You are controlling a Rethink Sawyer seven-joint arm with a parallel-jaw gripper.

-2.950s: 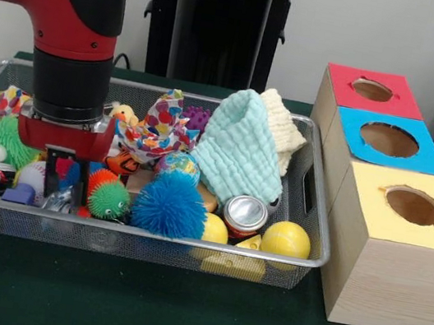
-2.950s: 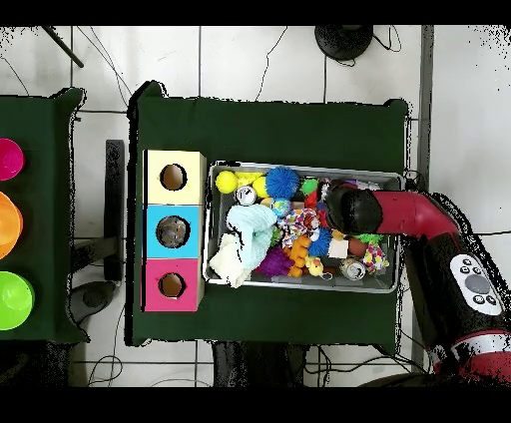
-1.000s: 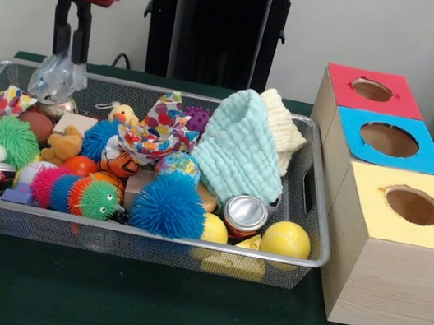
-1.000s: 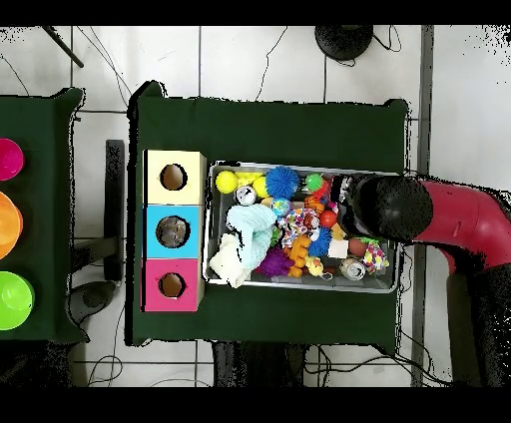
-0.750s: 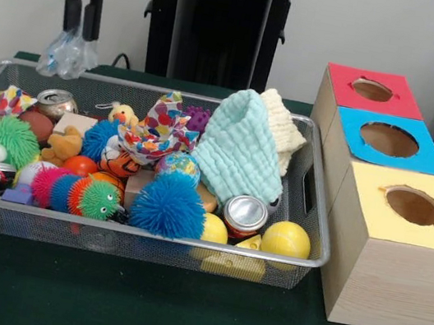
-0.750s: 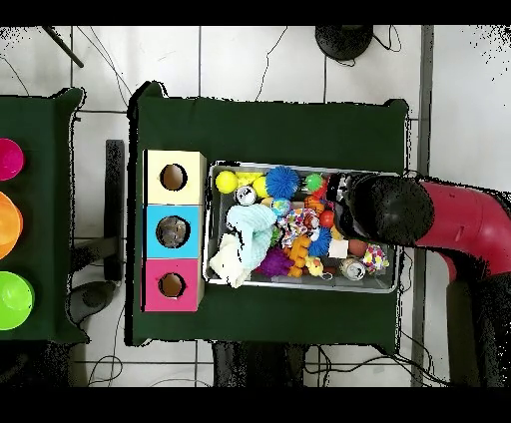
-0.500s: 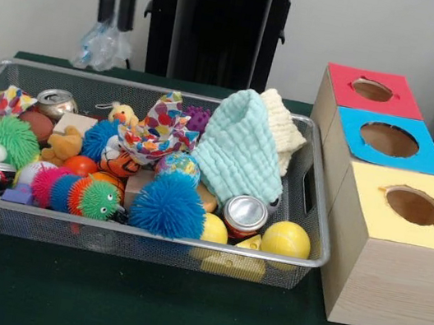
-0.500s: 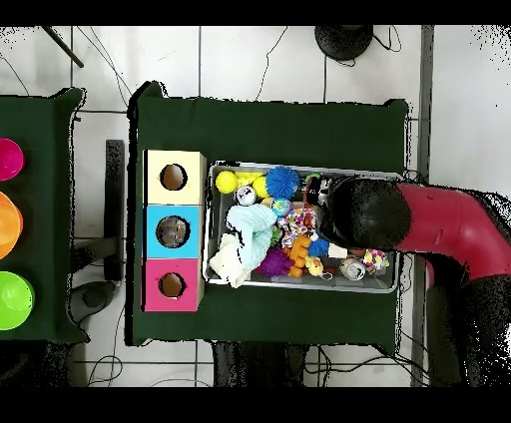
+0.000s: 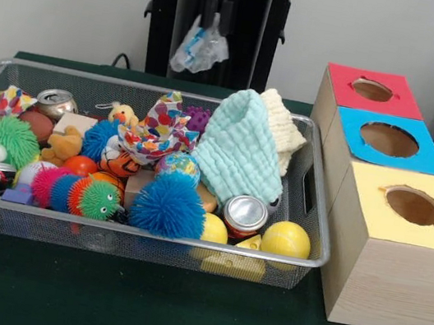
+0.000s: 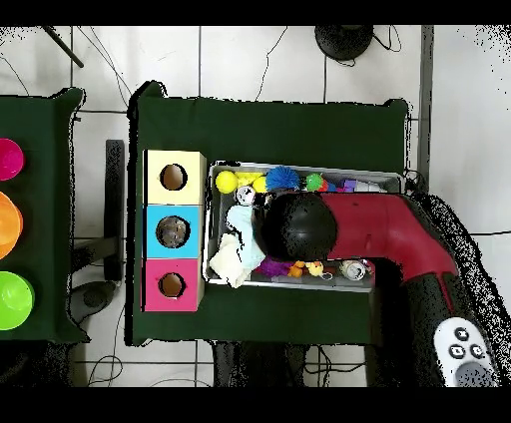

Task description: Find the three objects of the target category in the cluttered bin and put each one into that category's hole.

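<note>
gripper (image 9: 216, 19) pinching crumpled clear plastic bag (image 9: 200, 48) | carried toward sorting boxes since earlier, now high above wire mesh bin (image 9: 311, 197) centre | no legible writing

Robotics lab setup, not a home: red arm (image 10: 384, 227) works over a table with dark green cloth (image 9: 175, 314); below the arm sits a wire mesh bin (image 9: 129, 241) of mixed test objects, and beside the bin stand three wooden sorting boxes (image 9: 387, 266) with red, blue and yellow holed tops. Tiled floor (image 10: 259, 60) with loose cables (image 10: 274, 45) around the arm's table, plus a second green table carrying coloured bowls (image 10: 12, 299) well apart from the arm.
</note>
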